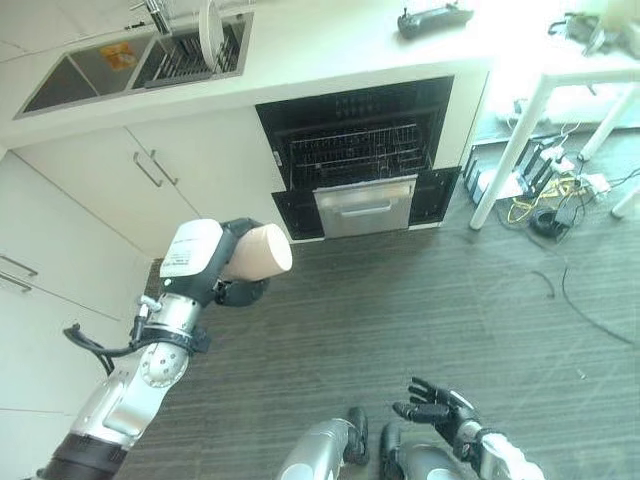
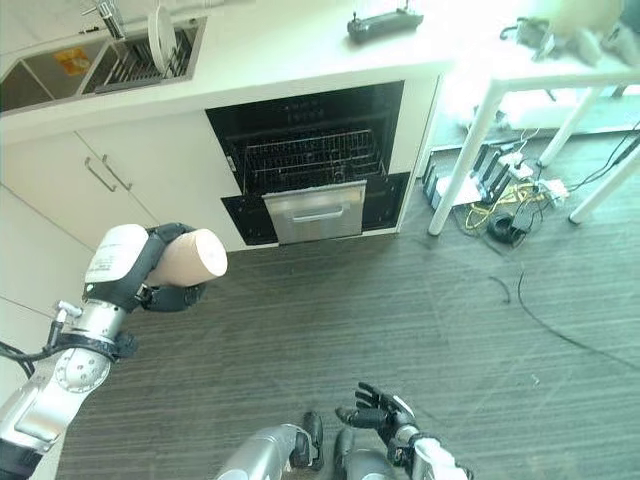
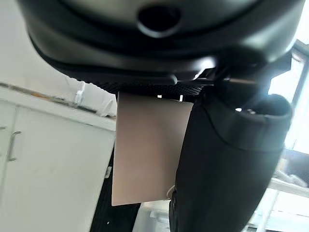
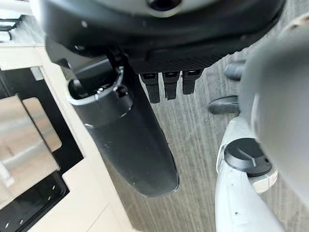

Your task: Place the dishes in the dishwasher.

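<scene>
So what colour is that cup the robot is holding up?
The cup in the left hand is a plain pale beige, clearest in the left eye view.

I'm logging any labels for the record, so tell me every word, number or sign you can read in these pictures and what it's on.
No text can be read.
Orange-yellow patch in the sink: maybe a label, too blurred to read.
White cover on the left hand, which holds the beige cup: faint markings, too small to read.
Dishwasher, front panel: no print visible.
Dark device on the counter: no print legible.
</scene>
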Robot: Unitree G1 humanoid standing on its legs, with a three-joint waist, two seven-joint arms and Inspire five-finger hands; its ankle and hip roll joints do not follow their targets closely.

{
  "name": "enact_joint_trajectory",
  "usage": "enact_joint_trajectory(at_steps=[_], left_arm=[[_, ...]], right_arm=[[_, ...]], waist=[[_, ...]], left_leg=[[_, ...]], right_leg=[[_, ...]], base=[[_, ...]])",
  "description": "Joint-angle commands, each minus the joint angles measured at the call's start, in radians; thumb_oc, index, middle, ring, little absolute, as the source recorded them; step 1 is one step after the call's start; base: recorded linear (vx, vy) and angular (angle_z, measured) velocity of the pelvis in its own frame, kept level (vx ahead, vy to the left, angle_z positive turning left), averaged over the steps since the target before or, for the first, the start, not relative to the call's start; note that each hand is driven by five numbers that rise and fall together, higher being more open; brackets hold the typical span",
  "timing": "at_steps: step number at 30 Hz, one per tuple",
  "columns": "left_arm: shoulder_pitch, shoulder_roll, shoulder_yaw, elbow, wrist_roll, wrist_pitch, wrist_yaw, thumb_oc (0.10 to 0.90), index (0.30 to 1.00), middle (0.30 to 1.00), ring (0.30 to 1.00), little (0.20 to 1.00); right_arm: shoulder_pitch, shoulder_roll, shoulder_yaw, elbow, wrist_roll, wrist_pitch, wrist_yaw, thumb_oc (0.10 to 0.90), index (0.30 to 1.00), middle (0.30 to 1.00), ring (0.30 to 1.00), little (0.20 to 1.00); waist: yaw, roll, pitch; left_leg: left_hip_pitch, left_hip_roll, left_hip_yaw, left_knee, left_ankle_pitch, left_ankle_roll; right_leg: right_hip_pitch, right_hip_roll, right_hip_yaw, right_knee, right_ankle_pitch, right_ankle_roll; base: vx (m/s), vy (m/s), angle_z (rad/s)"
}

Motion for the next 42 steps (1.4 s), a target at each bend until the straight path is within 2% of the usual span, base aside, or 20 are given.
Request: enact_joint_trajectory(at_steps=[1,2,3,4,7,10,12,15,17,19,20,22,23,25,27,28,30,36,39,42], left_arm=[[-0.076,0.050,0.145,-0.054,0.037,-0.063,0.091,0.400,0.300,0.300,0.300,0.300],[-0.070,0.050,0.151,-0.056,0.043,-0.067,0.089,0.400,0.300,0.300,0.300,0.300],[-0.068,0.071,0.159,-0.052,0.035,-0.066,0.072,0.400,0.300,0.300,0.300,0.300],[-0.069,0.079,0.158,-0.048,0.027,-0.066,0.069,0.400,0.300,0.300,0.300,0.300],[-0.114,0.115,0.151,-0.039,0.010,-0.064,0.064,0.400,0.300,0.300,0.300,0.300],[-0.163,0.176,0.136,-0.009,-0.031,-0.071,0.079,0.400,0.300,0.300,0.300,0.300],[-0.193,0.225,0.133,0.007,-0.064,-0.114,0.080,0.400,0.300,0.300,0.300,0.300],[-0.135,0.215,0.196,-0.038,-0.067,-0.080,0.079,0.400,0.300,0.300,0.300,0.300],[-0.113,0.198,0.218,-0.069,-0.059,-0.074,0.072,0.400,0.300,0.300,0.300,0.300],[-0.126,0.184,0.213,-0.081,-0.052,-0.087,0.063,0.400,0.300,0.300,0.300,0.300],[-0.134,0.181,0.208,-0.082,-0.053,-0.091,0.061,0.400,0.300,0.300,0.300,0.300],[-0.153,0.170,0.203,-0.077,-0.058,-0.099,0.053,0.400,0.300,0.300,0.300,0.300],[-0.141,0.169,0.215,-0.083,-0.060,-0.115,0.045,0.400,0.300,0.300,0.300,0.300],[-0.129,0.131,0.194,-0.090,-0.025,-0.163,0.052,0.400,0.300,0.300,0.300,0.300],[-0.061,0.088,0.219,-0.121,0.038,-0.202,0.068,0.400,0.300,0.300,0.300,0.300],[-0.065,0.095,0.220,-0.129,0.054,-0.198,0.055,0.400,0.300,0.300,0.300,0.300],[-0.091,0.120,0.201,-0.122,0.042,-0.177,0.053,0.400,0.300,0.300,0.300,0.300],[-0.137,0.176,0.192,-0.109,0.004,-0.143,0.056,0.400,0.300,0.300,0.300,0.300],[-0.138,0.228,0.228,-0.099,-0.075,-0.140,0.004,0.400,0.300,0.300,0.300,0.300],[-0.126,0.224,0.248,-0.147,-0.090,-0.124,-0.030,0.400,0.300,0.300,0.300,0.300]], right_arm=[[0.006,-0.001,-0.027,-0.069,0.025,-0.075,0.008,0.800,0.900,0.900,0.900,0.900],[0.008,0.003,-0.028,-0.075,0.026,-0.075,0.007,0.800,0.900,0.900,0.900,0.900],[0.027,0.014,-0.034,-0.099,0.027,-0.073,0.005,0.800,0.900,0.900,0.900,0.900],[0.032,0.015,-0.037,-0.101,0.024,-0.078,0.007,0.800,0.900,0.900,0.900,0.900],[0.042,0.014,-0.051,-0.097,0.004,-0.103,0.027,0.800,0.900,0.900,0.900,0.900],[0.028,0.001,-0.068,-0.060,0.006,-0.095,0.055,0.800,0.900,0.900,0.900,0.900],[0.036,-0.007,-0.081,-0.062,0.031,-0.083,0.060,0.800,0.900,0.900,0.900,0.900],[0.021,-0.034,-0.059,-0.083,-0.001,-0.044,0.072,0.800,0.900,0.900,0.900,0.900],[0.016,-0.053,-0.047,-0.092,0.000,-0.045,0.069,0.800,0.900,0.900,0.900,0.900],[0.019,-0.071,-0.047,-0.081,0.014,-0.067,0.060,0.800,0.900,0.900,0.900,0.900],[0.021,-0.073,-0.048,-0.079,0.021,-0.071,0.054,0.800,0.900,0.900,0.900,0.900],[0.013,-0.076,-0.059,-0.024,0.021,-0.101,0.052,0.800,0.900,0.900,0.900,0.900],[0.005,-0.067,-0.065,-0.002,0.018,-0.107,0.051,0.800,0.900,0.900,0.900,0.900],[0.000,-0.051,-0.067,0.007,0.058,-0.114,0.041,0.800,0.900,0.900,0.900,0.900],[-0.024,-0.025,-0.048,0.000,0.032,-0.113,0.026,0.800,0.900,0.900,0.900,0.900],[-0.013,-0.012,-0.046,-0.024,0.015,-0.107,0.031,0.800,0.900,0.900,0.900,0.900],[-0.005,-0.004,-0.040,-0.043,-0.004,-0.100,0.037,0.800,0.900,0.900,0.900,0.900],[-0.015,0.009,-0.042,-0.005,-0.038,-0.101,0.046,0.800,0.900,0.900,0.900,0.900],[-0.017,-0.004,-0.032,0.026,-0.079,-0.093,0.074,0.800,0.900,0.900,0.900,0.900],[-0.010,-0.032,-0.030,0.028,-0.067,-0.085,0.061,0.800,0.900,0.900,0.900,0.900]], waist=[[0.000,0.035,-0.037],[-0.001,0.031,-0.036],[-0.011,0.022,-0.028],[-0.015,0.021,-0.027],[-0.038,0.021,-0.031],[-0.045,-0.009,-0.041],[-0.052,-0.027,-0.052],[-0.034,-0.036,-0.077],[-0.021,-0.053,-0.061],[-0.020,-0.061,-0.035],[-0.021,-0.056,-0.035],[-0.008,-0.037,-0.032],[-0.002,-0.004,-0.037],[0.012,0.009,-0.046],[0.032,0.019,-0.079],[0.017,0.030,-0.078],[-0.003,0.028,-0.055],[-0.009,0.047,-0.056],[0.014,0.003,-0.089],[0.019,-0.017,-0.117]], left_leg=[[0.095,0.022,0.010,-0.027,-0.072,-0.016],[0.100,0.016,0.007,-0.027,-0.077,-0.005],[0.121,-0.012,-0.027,-0.027,-0.095,0.031],[0.126,-0.017,-0.037,-0.027,-0.098,0.035],[0.168,-0.025,-0.098,-0.027,-0.122,0.027],[0.196,-0.054,-0.119,-0.027,-0.151,0.030],[0.237,-0.028,-0.126,-0.027,-0.178,0.018],[0.322,0.055,-0.076,-0.027,-0.169,-0.045],[0.324,0.078,-0.035,-0.026,-0.049,-0.069],[0.224,0.135,0.042,0.117,0.051,-0.099],[0.210,0.138,0.035,0.131,0.045,-0.108],[0.185,0.034,0.000,-0.005,0.017,-0.083],[0.121,0.022,-0.033,-0.027,-0.007,-0.086],[0.047,-0.003,-0.029,-0.027,0.027,-0.102],[0.067,-0.001,-0.060,-0.027,-0.014,-0.070],[0.097,0.001,-0.076,-0.027,-0.041,-0.042],[0.121,-0.016,-0.102,-0.027,-0.061,-0.002],[0.147,0.030,-0.114,-0.027,-0.073,-0.008],[0.146,0.067,-0.086,-0.027,-0.083,-0.041],[0.108,0.121,-0.072,-0.027,-0.064,-0.094]], right_leg=[[0.016,-0.096,-0.069,0.164,-0.088,0.099],[-0.005,-0.105,-0.062,0.232,-0.078,0.109],[-0.087,-0.134,-0.012,0.456,-0.026,0.139],[-0.102,-0.139,0.002,0.463,-0.013,0.140],[-0.108,-0.139,0.056,0.070,0.081,0.154],[-0.210,-0.180,0.145,0.059,0.107,0.189],[-0.205,-0.221,0.188,0.059,0.118,0.199],[-0.126,-0.225,0.088,0.059,0.044,0.174],[-0.069,-0.221,0.063,0.059,-0.005,0.137],[-0.009,-0.218,0.015,0.059,-0.042,0.090],[0.006,-0.212,0.012,0.059,-0.056,0.090],[0.014,-0.198,0.015,0.059,-0.064,0.090],[0.014,-0.160,0.011,0.059,-0.073,0.091],[0.042,-0.141,-0.006,0.059,-0.107,0.086],[0.069,-0.111,-0.023,0.059,-0.131,0.080],[0.081,-0.090,-0.030,0.090,-0.071,0.097],[-0.021,-0.131,0.012,0.290,-0.044,0.122],[0.011,-0.235,0.080,0.059,0.024,0.148],[0.004,-0.250,0.080,0.059,-0.055,0.169],[-0.012,-0.231,0.053,0.059,-0.096,0.148]], base=[[0.13,0.057,-0.17],[0.17,0.063,-0.36],[0.17,0.039,-0.20],[0.25,-0.049,0.14],[0.32,-0.286,0.35],[0.42,-0.421,0.33],[0.67,-0.787,0.85],[0.58,-0.700,0.57],[0.34,-0.496,-0.24],[0.18,-0.386,0.00],[0.24,-0.294,0.30],[0.28,-0.103,0.23],[0.29,0.007,-0.17],[0.28,0.093,-0.34],[0.31,0.263,-1.19],[0.22,0.190,-1.91],[0.06,0.017,-0.88],[0.08,-0.222,0.30],[0.12,-0.465,0.25],[0.04,-0.370,-0.03]])
